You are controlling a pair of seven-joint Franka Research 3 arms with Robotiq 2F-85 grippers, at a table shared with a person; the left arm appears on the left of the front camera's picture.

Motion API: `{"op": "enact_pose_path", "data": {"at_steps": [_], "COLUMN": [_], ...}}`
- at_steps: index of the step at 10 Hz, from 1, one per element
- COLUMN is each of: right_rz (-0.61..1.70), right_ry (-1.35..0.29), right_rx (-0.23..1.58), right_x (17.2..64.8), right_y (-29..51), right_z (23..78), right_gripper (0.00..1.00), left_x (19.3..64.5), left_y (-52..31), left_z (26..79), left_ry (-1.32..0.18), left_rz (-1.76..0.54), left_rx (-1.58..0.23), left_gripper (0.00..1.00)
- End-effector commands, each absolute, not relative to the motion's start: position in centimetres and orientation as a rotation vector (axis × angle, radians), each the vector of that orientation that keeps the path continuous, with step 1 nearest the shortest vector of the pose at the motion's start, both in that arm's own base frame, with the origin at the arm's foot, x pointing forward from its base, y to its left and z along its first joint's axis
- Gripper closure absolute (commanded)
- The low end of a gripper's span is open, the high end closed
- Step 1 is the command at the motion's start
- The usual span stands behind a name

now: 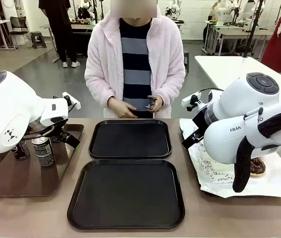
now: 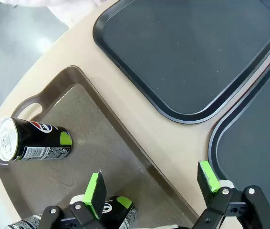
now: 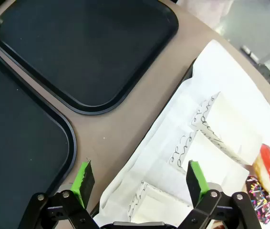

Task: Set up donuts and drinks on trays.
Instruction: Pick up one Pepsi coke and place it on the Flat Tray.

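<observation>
Above the brown tray (image 2: 92, 138), the left gripper (image 2: 150, 183) hangs with jaws spread. One upright drink can (image 2: 118, 212) sits just below its finger, a second can (image 2: 30, 140) farther off. The right gripper (image 3: 140, 179), likewise spread, hangs over sleeved donuts (image 3: 221, 129). Both black trays (image 1: 130, 141) carry nothing.
</observation>
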State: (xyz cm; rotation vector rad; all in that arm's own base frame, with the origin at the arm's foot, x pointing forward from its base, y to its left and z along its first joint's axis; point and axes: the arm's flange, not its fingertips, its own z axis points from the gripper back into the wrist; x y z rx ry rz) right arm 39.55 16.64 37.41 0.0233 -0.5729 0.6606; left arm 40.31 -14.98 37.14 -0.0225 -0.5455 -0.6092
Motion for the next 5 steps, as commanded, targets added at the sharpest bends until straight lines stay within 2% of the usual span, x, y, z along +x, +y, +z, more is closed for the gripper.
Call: {"op": "enact_pose_path", "data": {"at_steps": [1,5], "right_rz": [0.661,0.661], "right_ry": [-0.573,-0.573], "right_rx": [0.023,0.023], "right_x": [39.55,39.55], "right_y": [16.64,16.64], "right_z": [37.41,37.41], "right_gripper": [0.00,0.00], "left_x": [40.31,40.31], "left_y": [-14.98,-14.98], "left_z": [37.14,37.14], "left_ry": [-0.546,-0.546], "left_rz": [-0.610,-0.610], "left_rx": [-0.022,-0.022], "left_gripper": [0.00,0.00]}}
